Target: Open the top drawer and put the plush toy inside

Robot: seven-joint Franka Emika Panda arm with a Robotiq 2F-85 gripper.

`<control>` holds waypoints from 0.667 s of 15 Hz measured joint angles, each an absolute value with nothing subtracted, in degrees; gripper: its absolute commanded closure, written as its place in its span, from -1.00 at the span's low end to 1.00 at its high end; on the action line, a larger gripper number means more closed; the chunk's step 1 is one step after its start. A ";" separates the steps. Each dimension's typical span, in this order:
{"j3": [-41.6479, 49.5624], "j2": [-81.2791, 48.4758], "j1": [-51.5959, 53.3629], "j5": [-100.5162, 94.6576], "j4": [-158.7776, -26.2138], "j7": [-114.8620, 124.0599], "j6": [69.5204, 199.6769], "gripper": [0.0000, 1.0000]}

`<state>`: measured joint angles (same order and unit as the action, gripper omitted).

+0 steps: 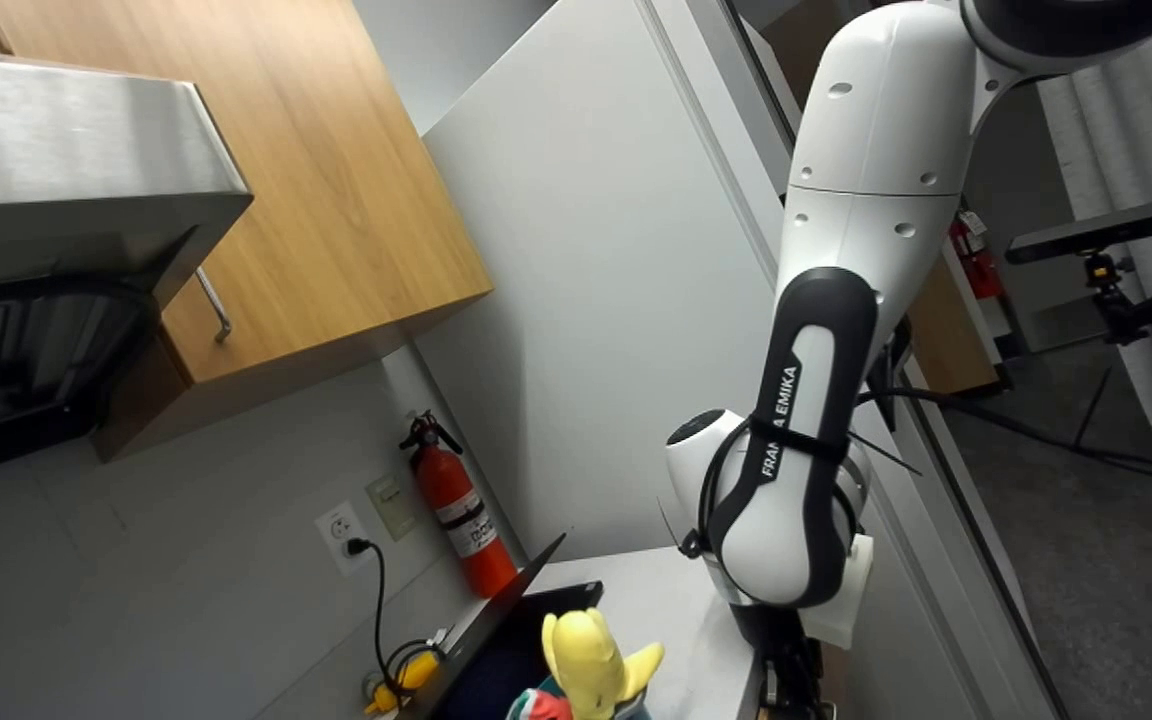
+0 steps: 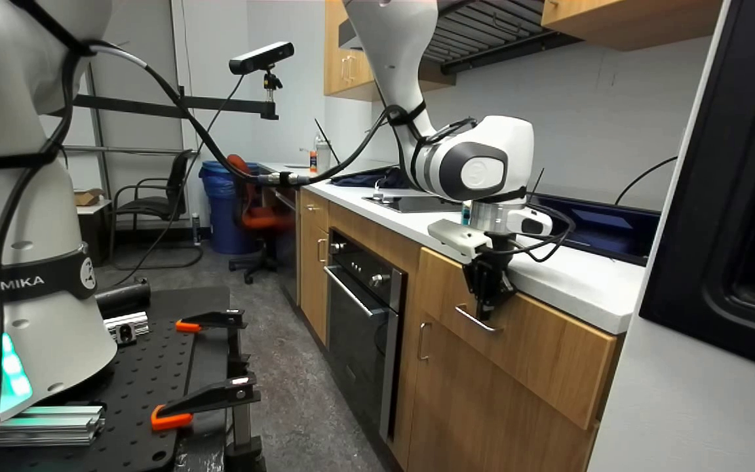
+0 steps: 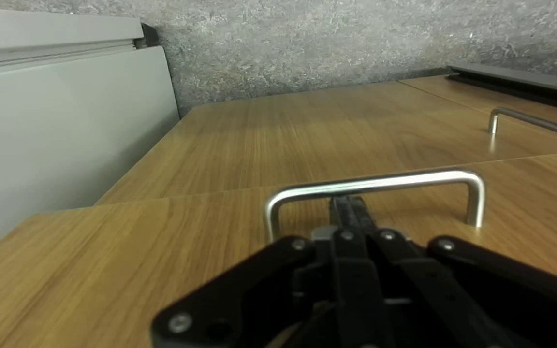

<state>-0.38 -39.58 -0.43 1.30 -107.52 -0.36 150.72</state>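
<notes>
Yellow plush toy sits outside the top drawer, by the counter; placing not done. Gripper closed, fingertips together at the inner side of the handle (hooked for pulling, I judge). Drawer is still shut; opening unfinished.

"FRAN_A EMIKA" on arm, right of centre; "KA", "MIKA" on base band, far left; extinguisher label illegible
</notes>
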 measured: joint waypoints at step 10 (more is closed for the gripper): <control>-1.60 -39.59 -2.82 3.37 -106.94 -0.38 149.38 1.00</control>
